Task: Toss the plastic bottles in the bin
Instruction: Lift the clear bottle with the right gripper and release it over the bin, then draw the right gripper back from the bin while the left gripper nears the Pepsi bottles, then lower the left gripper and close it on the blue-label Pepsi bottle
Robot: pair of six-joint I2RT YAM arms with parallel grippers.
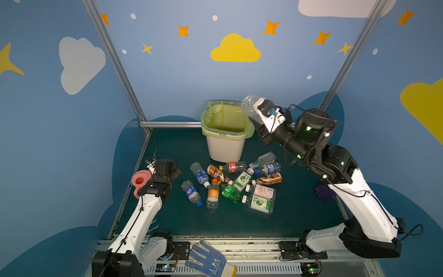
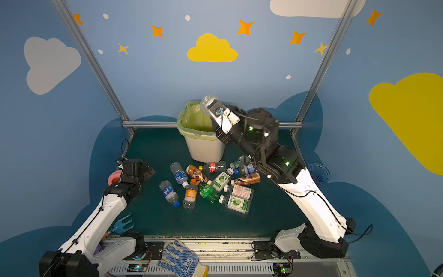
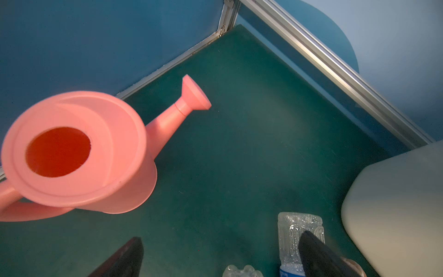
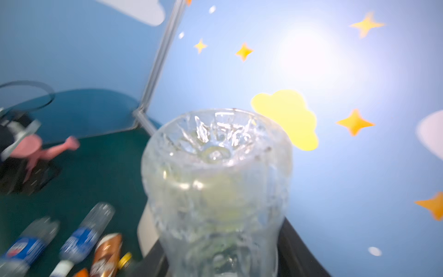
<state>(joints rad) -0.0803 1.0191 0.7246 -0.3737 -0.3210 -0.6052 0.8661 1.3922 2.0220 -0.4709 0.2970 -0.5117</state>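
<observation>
The right gripper (image 1: 257, 112) clasps a clear bottle (image 1: 249, 105) over the edge of the bin (image 1: 225, 148), mid-frame. The left gripper (image 1: 171, 169) gapes beside the pink watering can (image 1: 139, 180).

Reaching high with right arm (image 1: 359, 191), right gripper (image 1: 255, 115) clamped on clear bottle (image 1: 248, 103); keeping left arm (image 1: 146, 208) low, left gripper (image 3: 220, 241) spread wide.

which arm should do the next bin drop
Right. The right hand grips a clear bottle up at the bin rim; the left hand sits open, low by the watering can.
</observation>
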